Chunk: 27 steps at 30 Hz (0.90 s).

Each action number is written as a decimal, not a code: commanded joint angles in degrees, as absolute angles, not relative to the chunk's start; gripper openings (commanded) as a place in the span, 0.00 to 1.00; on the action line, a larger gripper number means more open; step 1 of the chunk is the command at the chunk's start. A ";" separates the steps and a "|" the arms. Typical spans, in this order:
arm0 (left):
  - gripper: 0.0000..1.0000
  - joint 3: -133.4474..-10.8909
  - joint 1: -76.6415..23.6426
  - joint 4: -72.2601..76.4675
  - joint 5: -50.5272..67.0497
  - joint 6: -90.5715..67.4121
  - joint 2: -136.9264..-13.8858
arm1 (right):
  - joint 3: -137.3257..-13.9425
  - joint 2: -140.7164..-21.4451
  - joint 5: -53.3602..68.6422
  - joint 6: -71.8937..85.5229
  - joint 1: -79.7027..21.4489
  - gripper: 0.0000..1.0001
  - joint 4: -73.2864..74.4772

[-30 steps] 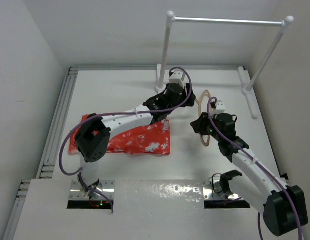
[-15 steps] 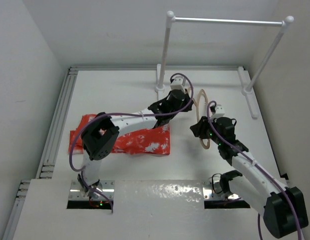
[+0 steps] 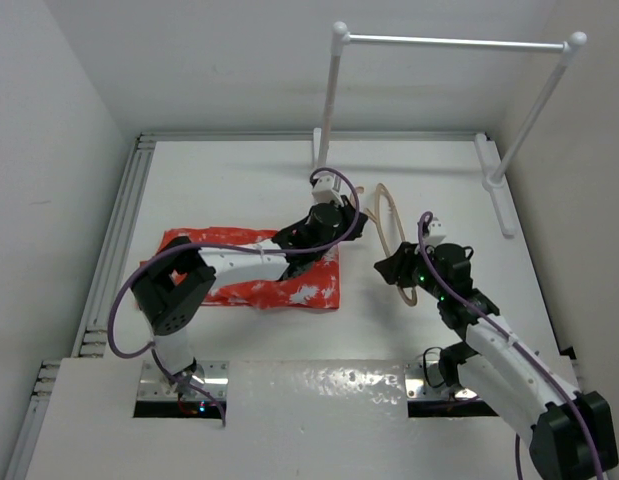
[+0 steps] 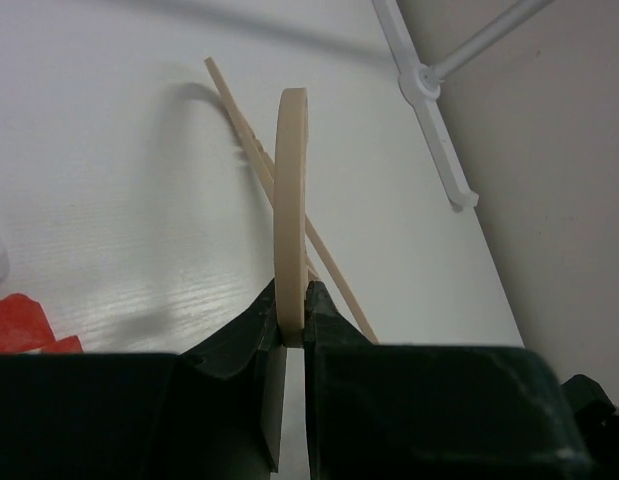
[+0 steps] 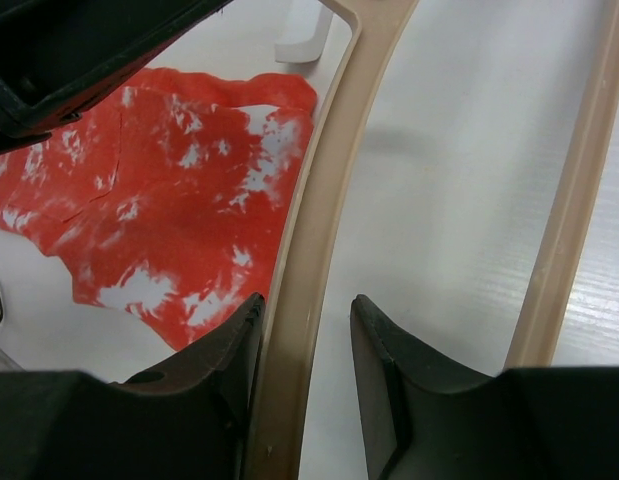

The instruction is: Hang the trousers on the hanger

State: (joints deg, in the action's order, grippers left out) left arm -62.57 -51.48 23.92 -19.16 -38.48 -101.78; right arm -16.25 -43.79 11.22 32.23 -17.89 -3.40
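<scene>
L claw (image 4: 289, 305) clenched on hanger (image 4: 291, 180); R claw (image 5: 304, 320) straddles it, grip unclear. Red trousers (image 3: 289, 285) flat on worktop (image 3: 229, 190), undraped. Main job left.

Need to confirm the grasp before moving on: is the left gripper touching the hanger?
Touching. The left wrist view shows the left gripper shut on the hanger, both jaws pressed against its edge with no gap.

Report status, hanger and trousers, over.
Left gripper shut on pale tan wooden hanger. Right gripper open astride its bar. Red-orange speckled trousers flat, unhung, under left arm.
</scene>
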 commanded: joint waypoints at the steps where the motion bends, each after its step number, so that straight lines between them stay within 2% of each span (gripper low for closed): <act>1: 0.00 -61.79 -50.54 26.80 -22.24 -37.44 -99.76 | -14.86 -43.68 10.98 33.40 -17.58 0.00 -2.72; 3: 0.00 -61.00 -50.62 28.20 -21.97 -37.88 -99.15 | -14.85 -44.12 11.25 33.75 -17.58 0.00 -2.90; 5: 0.00 -60.82 -50.62 28.21 -21.27 -37.79 -98.97 | -15.12 -44.30 11.16 34.01 -17.58 0.37 -2.55; 6: 0.00 -60.73 -50.62 27.86 -21.18 -37.62 -98.36 | -15.73 -44.38 11.25 33.67 -17.58 0.53 -2.11; 7: 0.00 -59.78 -50.62 28.21 -21.18 -37.79 -98.00 | -16.25 -44.91 11.77 33.23 -17.67 0.65 -1.50; 10: 0.00 -57.84 -50.62 29.53 -20.66 -38.67 -96.68 | -18.63 -45.35 11.25 32.61 -17.58 0.75 -0.18; 11: 0.00 -57.48 -50.62 29.71 -20.57 -39.02 -96.33 | -19.07 -45.00 11.34 32.96 -17.67 0.82 -0.18; 13: 0.00 -55.91 -50.62 30.49 -20.74 -39.55 -95.63 | -19.77 -45.61 12.39 33.31 -17.58 0.87 -0.18; 15: 0.00 -53.89 -50.62 31.80 -21.09 -41.03 -94.75 | -20.91 -46.22 13.62 34.27 -17.58 0.83 0.78; 18: 0.00 -50.37 -50.71 32.69 -21.45 -42.62 -92.82 | -20.57 -46.23 13.80 36.99 -17.58 0.56 -1.82; 19: 0.00 -47.93 -50.80 33.04 -21.62 -43.06 -92.03 | -20.39 -46.23 14.49 37.52 -17.58 0.55 -2.80; 21: 0.00 -45.10 -51.06 35.33 -23.02 -44.29 -89.83 | -21.09 -47.10 15.99 38.14 -17.67 0.43 -3.69; 22: 0.00 -43.17 -51.24 35.51 -23.38 -44.56 -89.39 | -21.44 -47.72 17.56 38.32 -17.67 0.41 -3.60; 23: 0.00 -41.50 -51.24 35.59 -24.25 -45.08 -88.86 | -21.97 -49.12 18.54 38.41 -17.58 0.25 -3.69; 24: 0.00 -40.35 -51.33 36.20 -24.69 -45.26 -88.60 | -22.15 -50.00 19.50 38.50 -17.58 0.20 -4.13; 27: 0.00 -36.31 -51.42 39.46 -25.40 -46.40 -88.59 | -22.24 -52.55 19.78 38.93 -17.58 0.15 -4.57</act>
